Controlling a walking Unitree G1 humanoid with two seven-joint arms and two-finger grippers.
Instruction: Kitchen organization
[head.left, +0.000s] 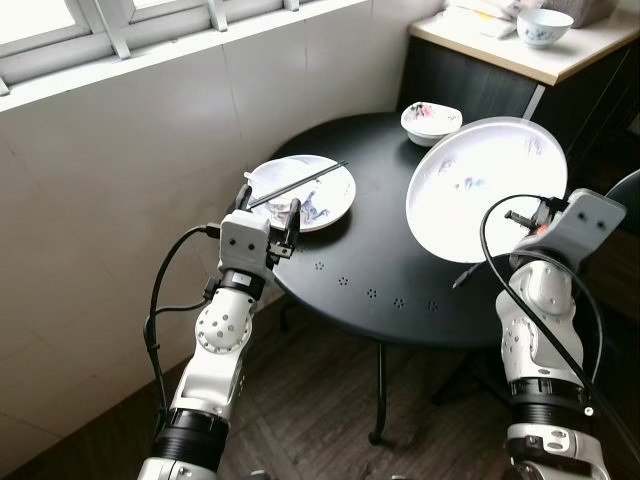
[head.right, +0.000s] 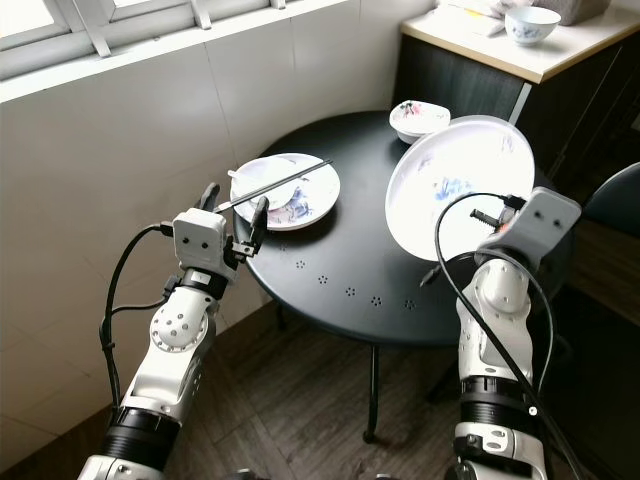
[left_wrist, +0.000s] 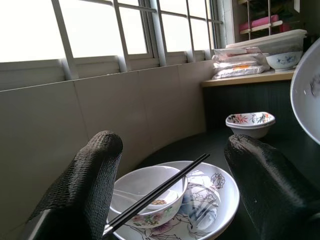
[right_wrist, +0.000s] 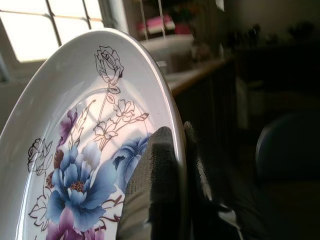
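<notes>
left hand (head.left: 268, 213): raised, fingers spread | right hand (right_wrist: 172, 165): raised, fingers pinched together

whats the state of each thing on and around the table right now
large plate: lifted, tilted, rim pinched by right hand
left hand: open, near the flowered plate
flowered plate: flat on round table
small bowl: in that plate, chopsticks across it
square bowl: upright on table
</notes>
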